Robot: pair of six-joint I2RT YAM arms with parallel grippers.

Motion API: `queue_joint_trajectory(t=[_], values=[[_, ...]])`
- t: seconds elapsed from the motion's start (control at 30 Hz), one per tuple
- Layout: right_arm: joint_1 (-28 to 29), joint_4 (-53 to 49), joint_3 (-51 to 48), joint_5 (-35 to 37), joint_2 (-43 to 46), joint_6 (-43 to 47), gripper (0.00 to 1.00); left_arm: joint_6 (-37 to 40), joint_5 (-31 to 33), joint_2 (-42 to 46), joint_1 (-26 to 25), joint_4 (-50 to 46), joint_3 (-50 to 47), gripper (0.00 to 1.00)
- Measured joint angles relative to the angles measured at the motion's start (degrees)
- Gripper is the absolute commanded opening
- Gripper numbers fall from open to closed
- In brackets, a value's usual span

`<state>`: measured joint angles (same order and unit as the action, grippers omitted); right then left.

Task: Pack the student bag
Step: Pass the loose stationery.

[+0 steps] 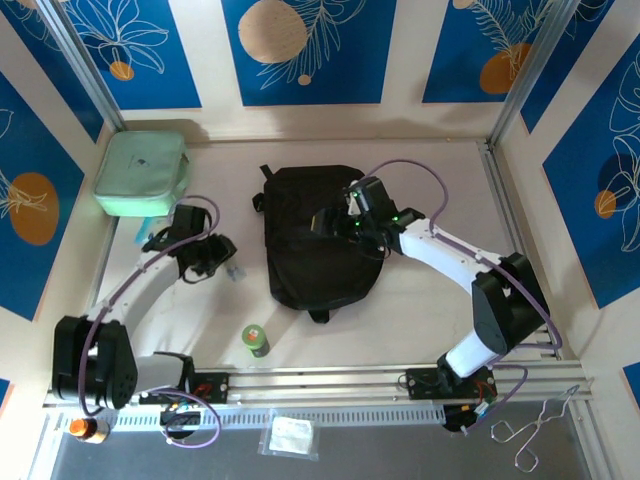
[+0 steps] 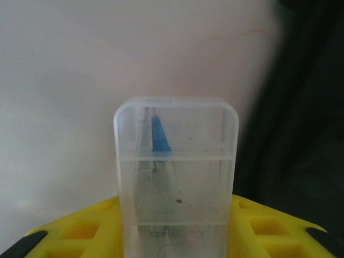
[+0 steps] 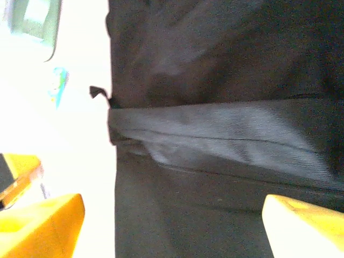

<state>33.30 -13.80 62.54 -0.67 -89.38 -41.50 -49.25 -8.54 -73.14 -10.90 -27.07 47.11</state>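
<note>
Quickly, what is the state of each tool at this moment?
Left tool: closed on the clear plastic case.
Right tool: open, over the student bag, holding nothing.

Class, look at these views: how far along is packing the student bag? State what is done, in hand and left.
Done: nothing visibly packed; the student bag lies flat mid-table. In hand: the left hand grips a clear plastic case beside it; the right hand hovers open over the bag. Left: the mint case and green bottle sit outside it.
</note>
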Motion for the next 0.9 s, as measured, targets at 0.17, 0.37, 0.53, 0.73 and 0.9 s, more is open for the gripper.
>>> queue_joint_trajectory(t=[0.17,0.37,0.53,0.73,0.9], values=[[4.63,5.2,-0.48,-2.16,0.0,1.51,0.84,-6.82,-4.74,-5.77,-5.79,7.87,5.99,0.41],[8.66,11.13,-0.7,-4.15,-0.52,2.56,0.81,-13.64,-9.2,-10.93,-10.16,15.15,10.08,0.41],[8.92,13.44,-0.68,-4.33,-2.82,2.51,0.77,-16.9,-11.06,-12.35,-11.26,18.36,10.64,0.41],[8.92,13.38,-0.55,-4.33,-5.84,2.27,0.6,-18.38,-11.98,-12.55,-11.47,19.58,10.71,0.42],[8.85,13.25,1.16,-4.31,-6.73,1.97,0.5,-18.45,-12.48,-12.57,-11.52,20.28,10.71,0.43]])
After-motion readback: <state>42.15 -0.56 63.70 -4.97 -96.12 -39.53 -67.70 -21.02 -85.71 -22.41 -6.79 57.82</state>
